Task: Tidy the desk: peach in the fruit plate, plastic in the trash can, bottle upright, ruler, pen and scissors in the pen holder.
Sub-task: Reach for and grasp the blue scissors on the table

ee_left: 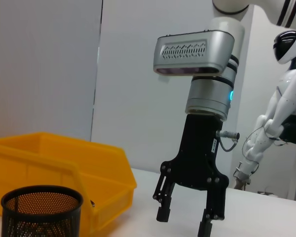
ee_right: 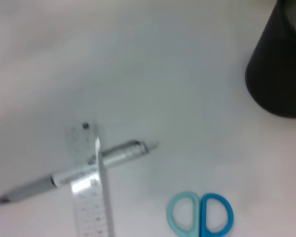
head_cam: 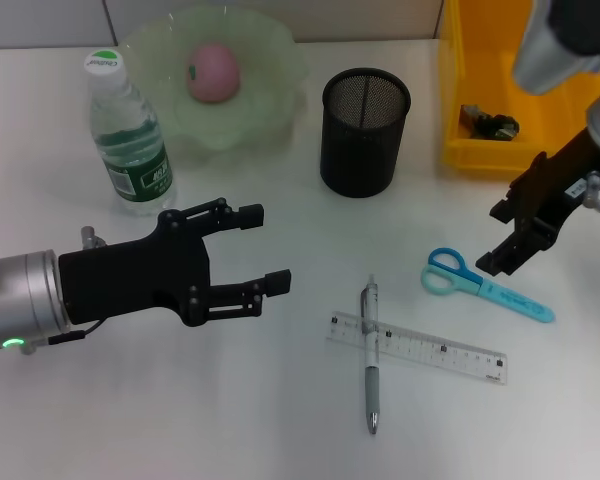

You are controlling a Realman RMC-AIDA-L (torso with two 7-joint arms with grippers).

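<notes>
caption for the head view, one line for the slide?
Right tool above scissors; pen crossing ruler; left tool open, empty.

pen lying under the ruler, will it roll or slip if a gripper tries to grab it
The pen looks round-barrelled, so it would probably roll if nudged sideways. It lies under the flat clear ruler, so it may rock or slide against that smooth plastic. It looks slim and light; the open right gripper would likely need a centred pinch.
</notes>
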